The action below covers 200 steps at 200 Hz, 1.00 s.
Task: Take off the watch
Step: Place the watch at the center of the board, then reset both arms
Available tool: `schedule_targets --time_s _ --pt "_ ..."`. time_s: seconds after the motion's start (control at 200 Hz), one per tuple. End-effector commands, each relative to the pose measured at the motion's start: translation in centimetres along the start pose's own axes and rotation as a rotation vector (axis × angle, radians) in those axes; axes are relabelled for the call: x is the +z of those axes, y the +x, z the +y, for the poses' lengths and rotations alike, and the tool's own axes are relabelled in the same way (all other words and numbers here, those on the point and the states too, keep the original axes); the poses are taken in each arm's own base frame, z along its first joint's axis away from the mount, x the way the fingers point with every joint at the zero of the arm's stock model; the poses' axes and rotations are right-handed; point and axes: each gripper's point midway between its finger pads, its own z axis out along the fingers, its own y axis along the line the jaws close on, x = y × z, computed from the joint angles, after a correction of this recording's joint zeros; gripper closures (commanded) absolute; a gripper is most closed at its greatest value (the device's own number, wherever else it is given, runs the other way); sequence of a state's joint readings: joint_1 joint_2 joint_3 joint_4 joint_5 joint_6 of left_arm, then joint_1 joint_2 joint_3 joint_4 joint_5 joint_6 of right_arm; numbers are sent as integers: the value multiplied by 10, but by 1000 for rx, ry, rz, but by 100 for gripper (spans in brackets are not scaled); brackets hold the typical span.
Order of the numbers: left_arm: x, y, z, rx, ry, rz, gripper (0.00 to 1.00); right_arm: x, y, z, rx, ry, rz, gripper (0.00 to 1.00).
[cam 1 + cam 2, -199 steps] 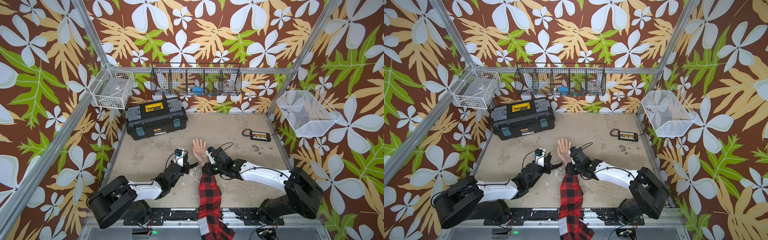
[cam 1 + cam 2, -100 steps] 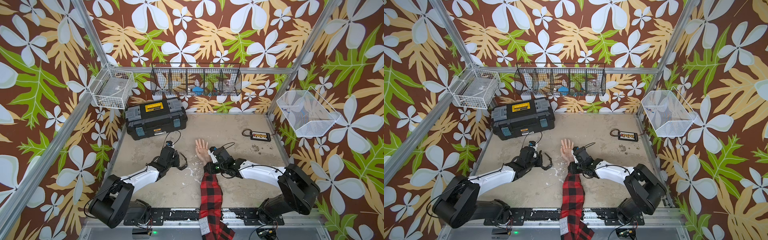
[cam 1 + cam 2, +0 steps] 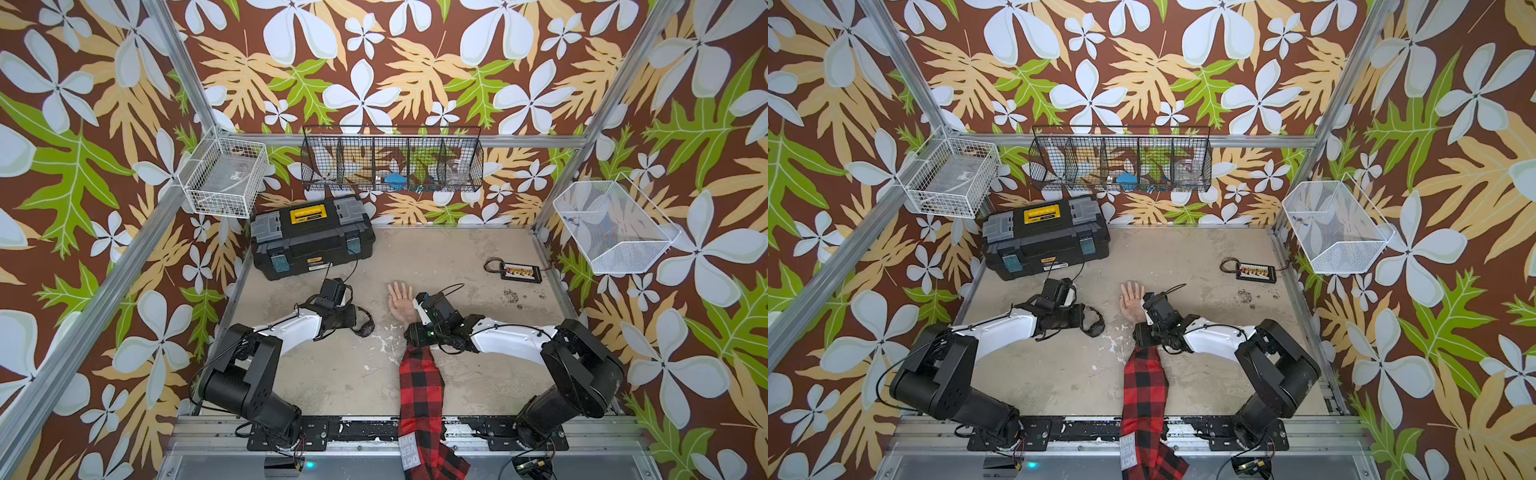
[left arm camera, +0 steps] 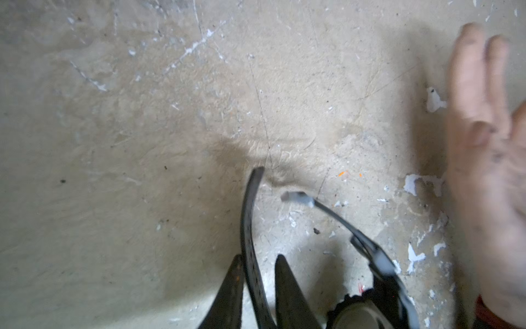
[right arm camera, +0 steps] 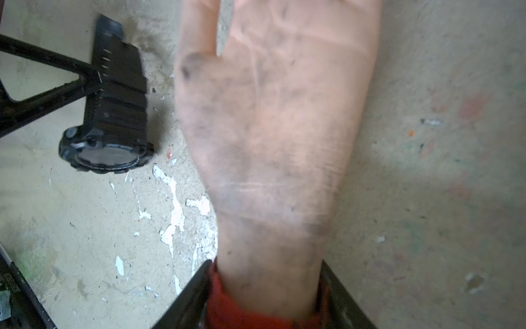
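Observation:
The black watch (image 3: 365, 328) (image 3: 1094, 328) is off the wrist and lies on the table left of the bare hand (image 3: 400, 301) (image 5: 270, 128), its strap undone. The right wrist view shows its round case (image 5: 108, 148). My left gripper (image 3: 356, 320) (image 4: 259, 257) is at the watch, open, with one strap end (image 4: 250, 228) between the fingers. That strap end rests against one finger and stands clear of the other. My right gripper (image 3: 412, 330) (image 5: 266, 263) is open, its fingers standing at either side of the wrist close against the red cuff of the plaid sleeve (image 3: 419, 386).
A black toolbox (image 3: 311, 237) sits at the back left of the table. A small connector board with a cable (image 3: 519, 272) lies at the back right. White wire baskets (image 3: 224, 183) (image 3: 611, 226) and a black one (image 3: 390, 162) hang on the walls.
My left arm has carried the watch leftward away from the wrist to the table, and its jaws have parted. My right gripper's jaws have widened at the wrist.

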<state>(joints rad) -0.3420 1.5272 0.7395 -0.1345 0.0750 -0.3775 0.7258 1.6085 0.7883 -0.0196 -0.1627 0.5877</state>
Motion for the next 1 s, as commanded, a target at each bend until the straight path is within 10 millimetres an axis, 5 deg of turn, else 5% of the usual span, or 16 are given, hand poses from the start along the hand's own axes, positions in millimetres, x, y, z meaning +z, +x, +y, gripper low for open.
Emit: schedule_targets --time_s 0.0,0.31,0.35,0.37,0.445,0.716,0.821,0.996 --pt "-5 0 5 24 -28 8 67 -5 -17 -4 -18 26 -55 36" --pt "-42 -43 7 7 -62 -227 35 -48 -66 -42 -87 135 -178 12" --pt "-50 -50 11 -4 -81 -285 29 -57 -74 -56 -99 179 -207 7" --pt "-55 -55 13 -10 -92 -322 13 -61 -79 -63 -103 201 -222 5" --pt "-70 -66 26 -40 -147 -440 1 -78 -93 -94 -90 274 -269 0" --pt "-131 -80 79 -99 -381 -872 1 -145 -136 -203 -19 614 -505 3" --pt "-153 -85 94 -68 -506 -985 0 -160 -133 -222 -63 713 -612 1" --pt "-150 -80 108 -8 -591 -1047 0 -179 -108 -248 -98 901 -755 0"
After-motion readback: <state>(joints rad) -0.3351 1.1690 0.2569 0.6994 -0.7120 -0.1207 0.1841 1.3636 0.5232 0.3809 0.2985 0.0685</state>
